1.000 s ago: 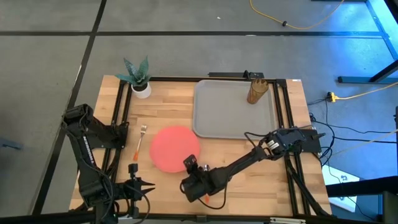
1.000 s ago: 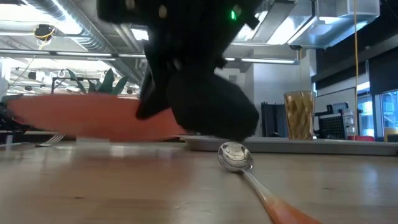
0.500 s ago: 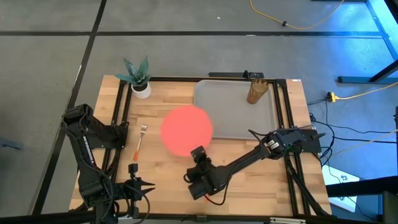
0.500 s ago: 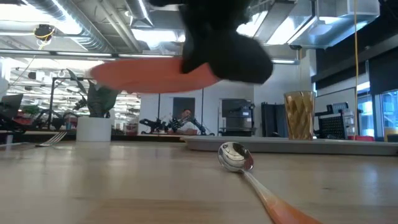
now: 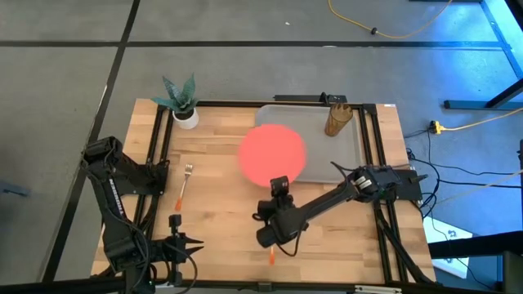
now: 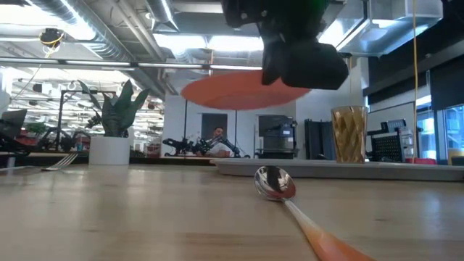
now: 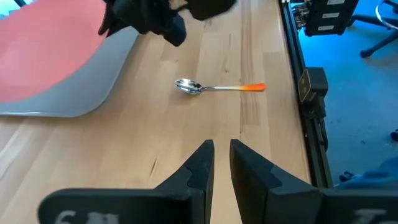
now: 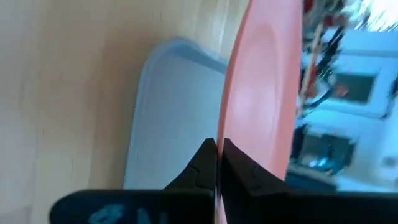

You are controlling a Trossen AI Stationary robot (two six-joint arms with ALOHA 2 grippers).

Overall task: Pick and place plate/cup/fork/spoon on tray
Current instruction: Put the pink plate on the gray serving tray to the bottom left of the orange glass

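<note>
Claw of the left arm waits at the near-left corner of the table, its two fingers a narrow slit apart with nothing between them. Just beyond it on the wood lies the fork, tines toward the white pot with a green plant at the far-left corner. Toward the middle, the right claw is clamped on the near rim of the plate, holding it in the air. From the low view the plate hangs roughly level, well above the table. Seen from above, it overlaps the left edge of the tray, partly over wood and partly over the tray. The spoon lies on the table near the front edge below the right arm, bowl toward the tray, orange handle toward the front. The cup stands upright in the tray's far-right corner.
</note>
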